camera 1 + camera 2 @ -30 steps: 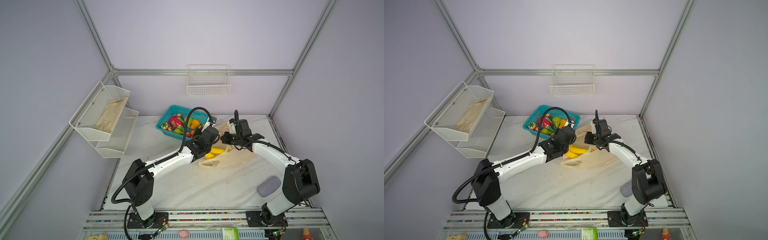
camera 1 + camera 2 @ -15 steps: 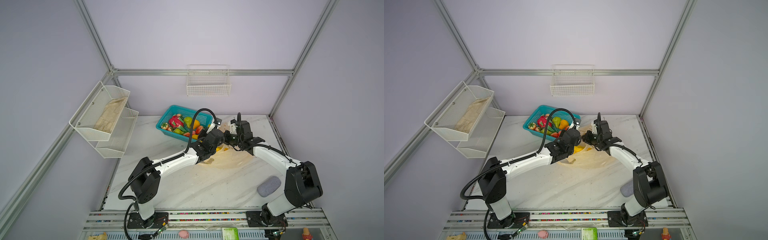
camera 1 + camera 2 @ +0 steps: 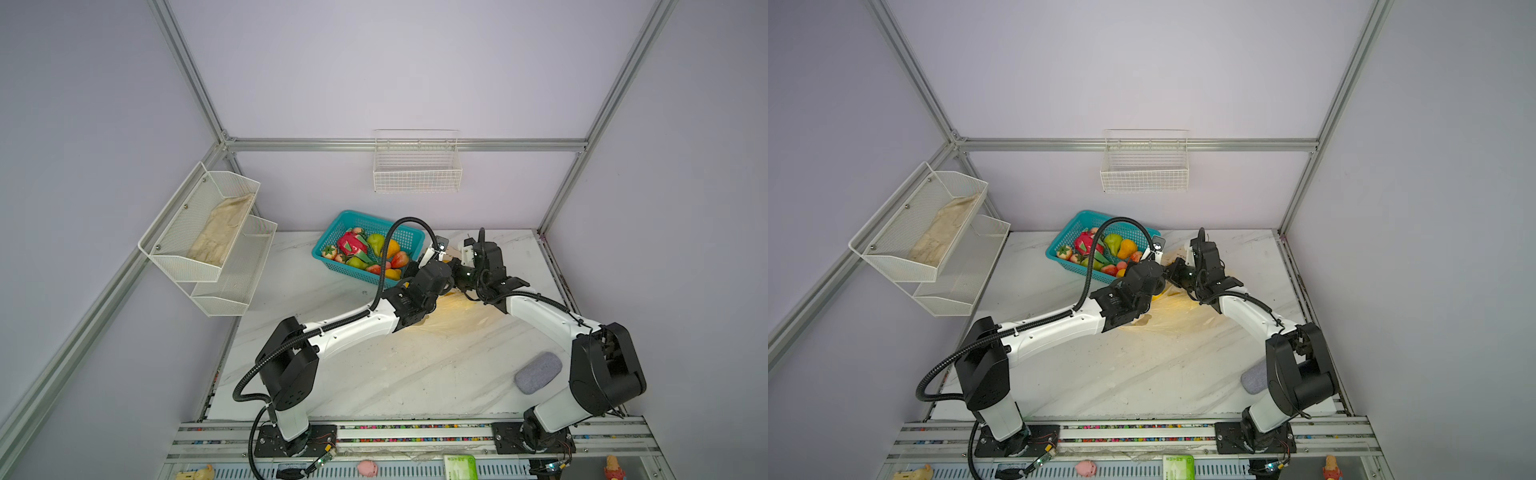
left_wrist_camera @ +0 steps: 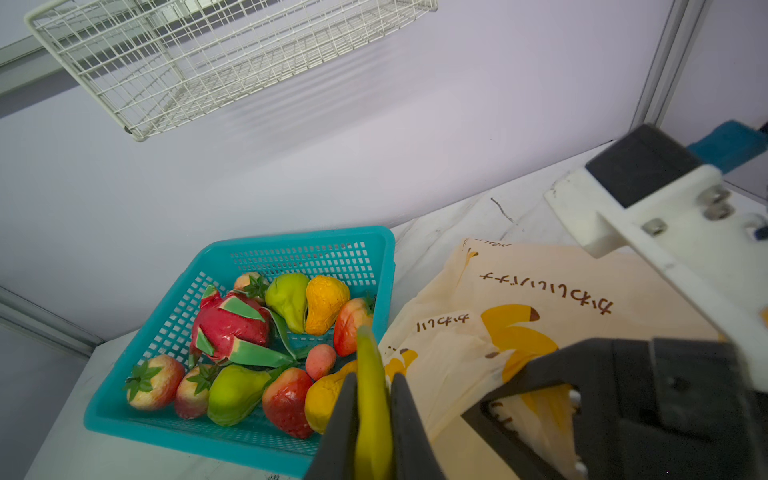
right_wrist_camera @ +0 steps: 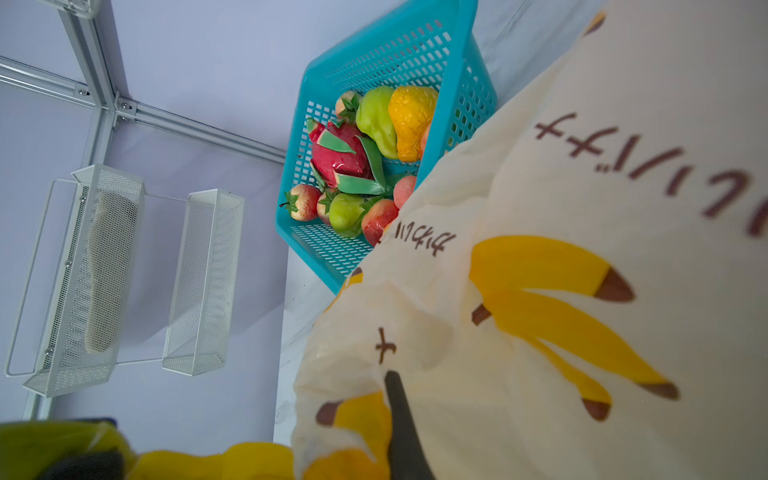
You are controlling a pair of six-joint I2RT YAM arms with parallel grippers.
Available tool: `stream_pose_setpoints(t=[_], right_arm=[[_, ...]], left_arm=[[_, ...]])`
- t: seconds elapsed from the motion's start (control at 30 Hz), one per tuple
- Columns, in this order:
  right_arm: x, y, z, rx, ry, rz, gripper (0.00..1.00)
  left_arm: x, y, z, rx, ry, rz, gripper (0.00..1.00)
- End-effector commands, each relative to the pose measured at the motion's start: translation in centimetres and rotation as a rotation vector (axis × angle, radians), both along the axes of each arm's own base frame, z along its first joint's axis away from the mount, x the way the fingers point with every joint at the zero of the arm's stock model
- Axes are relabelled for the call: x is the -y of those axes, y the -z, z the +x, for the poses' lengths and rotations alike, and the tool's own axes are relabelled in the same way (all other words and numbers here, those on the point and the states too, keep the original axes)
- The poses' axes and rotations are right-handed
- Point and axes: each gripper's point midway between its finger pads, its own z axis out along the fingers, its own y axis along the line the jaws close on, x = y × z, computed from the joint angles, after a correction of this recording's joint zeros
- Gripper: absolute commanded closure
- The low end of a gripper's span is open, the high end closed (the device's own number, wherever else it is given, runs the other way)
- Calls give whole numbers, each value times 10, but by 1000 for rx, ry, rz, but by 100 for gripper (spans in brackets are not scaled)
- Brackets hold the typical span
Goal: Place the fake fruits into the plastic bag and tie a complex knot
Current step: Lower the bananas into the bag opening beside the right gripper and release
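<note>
on the marble surface the biggest change over the last second is my left arm: it has moved toward the right arm, and its wrist now covers most of the yellow that lay open to both top views a second ago. the right arm has barely shifted. the plastic bag lies slumped on the surface under both wrists, just beside the teal mesh basket. the basket still carries the dragon fruit, a green pear, an orange pear and the strawberries. from that i judge the loading has only begun and the tying is far off. the banana bunch is the piece on its way. in the left wrist view it is pinched between the dark fingers of the left end effector, its tip poking out past them, where the basket's corner meets the bag's printed film. the right end effector is pressed together on a fold of that film, holding the edge up. only one finger shows in the right wrist view, the other hidden behind the plastic. blurred yellow sits near that finger, so the fruit is close to the held edge. whether it has passed the bag's mouth i cannot tell.
</note>
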Motion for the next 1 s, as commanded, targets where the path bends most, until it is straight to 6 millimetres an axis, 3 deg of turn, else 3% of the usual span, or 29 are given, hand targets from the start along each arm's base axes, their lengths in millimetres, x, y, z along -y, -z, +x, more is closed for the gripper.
stream_pose_setpoints(t=[0.0,0.07,0.4,0.5,0.73,0.97], right_arm=[[-1,-19,0,25,3,62,100],[-1,-22,0,24,9,75,100],[21,-22,1,-6,138,198,100],[24,-20,3,-10,173,229,100],[26,-3,9,-36,179,250,100],[38,10,12,-50,201,254,100]], left_arm=[[0,-9,2,46,-22,-75,100],[2,5,7,44,-43,-46,100],[1,39,14,30,-111,-108,100],[9,55,13,-8,-83,-149,95],[31,83,13,-85,-17,-233,93],[39,92,6,-130,39,-285,77]])
